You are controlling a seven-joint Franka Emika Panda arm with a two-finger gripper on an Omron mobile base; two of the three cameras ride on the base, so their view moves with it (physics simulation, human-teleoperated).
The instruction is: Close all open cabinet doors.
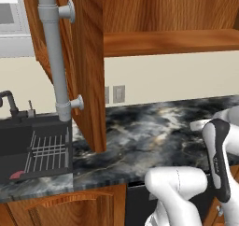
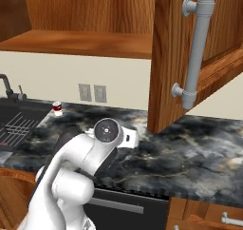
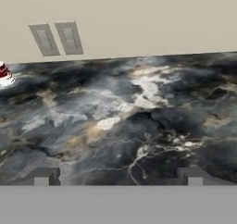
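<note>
Two cabinet doors stand swung out over the counter. The left door hangs edge-on in the left base view, its long grey bar handle facing the sink. In the right base view the right door also juts forward, with its handle on its right face. Between them the cabinet's wooden bottom shelf lies exposed. My gripper is open and holds nothing. It hovers low over the dark marble counter, pointing at the wall, well below both doors.
A black sink with a wire rack and faucet lies at the left. A small red can stands on the counter near the wall, to the left of two wall outlets. My white arm folds over the counter's front edge.
</note>
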